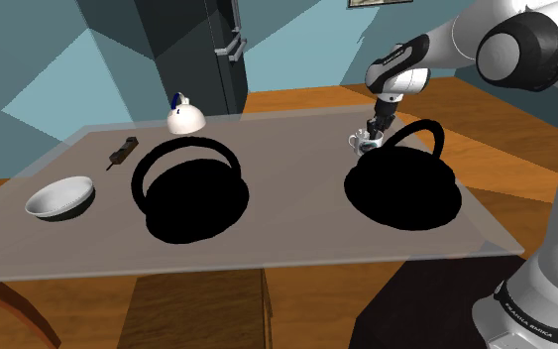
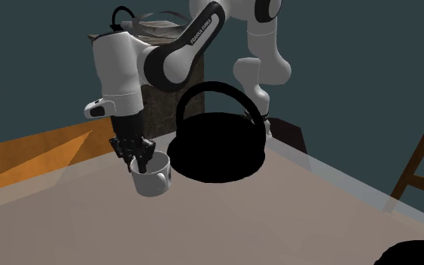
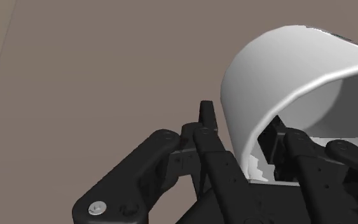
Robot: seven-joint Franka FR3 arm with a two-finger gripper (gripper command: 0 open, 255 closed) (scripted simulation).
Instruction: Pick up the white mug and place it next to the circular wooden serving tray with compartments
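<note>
- My gripper (image 1: 373,136) is open around the wall of the white mug (image 1: 359,142), up in the shoulder view's upper right, by the far edge of the grey table (image 1: 296,233).
- Wrist view now: the mug (image 3: 279,70) sits right up against the gripper (image 3: 244,137). One black finger (image 3: 208,124) is just outside its wall, the other (image 3: 278,145) is tucked inside the cup. The jaws are open wider than that wall.
- Second exterior view: the gripper (image 2: 141,156) comes straight down from above, left of centre. The mug (image 2: 156,181) has its rim between the fingertips, open side up.
- I can't tell whether the mug's base is touching the table or just off it.
- Just beside the mug, in the shoulder view's right half, is a black round shape (image 1: 403,188) with an arched handle. It sits right of the mug in the second exterior view (image 2: 218,147).
- A second black round shape (image 1: 192,193) lies at the shoulder view's centre left, well apart from the mug.
- Far side of the table, upper centre left: a white kettle (image 1: 183,120).
- Left edge: a white bowl (image 1: 60,198), with a small dark object (image 1: 120,153) above it.
</note>
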